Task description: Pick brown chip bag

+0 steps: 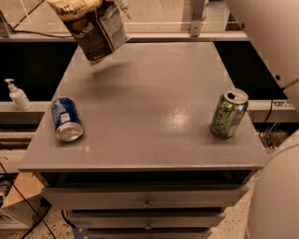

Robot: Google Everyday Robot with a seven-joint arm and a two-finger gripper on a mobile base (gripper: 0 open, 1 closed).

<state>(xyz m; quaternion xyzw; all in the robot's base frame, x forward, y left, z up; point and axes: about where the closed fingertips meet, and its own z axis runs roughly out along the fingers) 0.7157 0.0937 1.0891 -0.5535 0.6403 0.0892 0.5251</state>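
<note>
The brown chip bag [93, 29] hangs in the air above the far left corner of the grey table [154, 88]. Its cream-yellow band is at the top edge of the view and its white lettering faces me. It touches nothing on the table and casts a faint shadow below. My gripper [121, 6] is at the top edge, above the bag. Only a pale sliver of it shows, and the bag hangs from it. My pale arm [268, 32] runs along the right side.
A blue can [65, 119] lies on its side near the table's left edge. A green can [228, 115] stands at the right edge. A soap dispenser [17, 95] sits on a shelf to the left. Drawers [147, 200] are below the tabletop.
</note>
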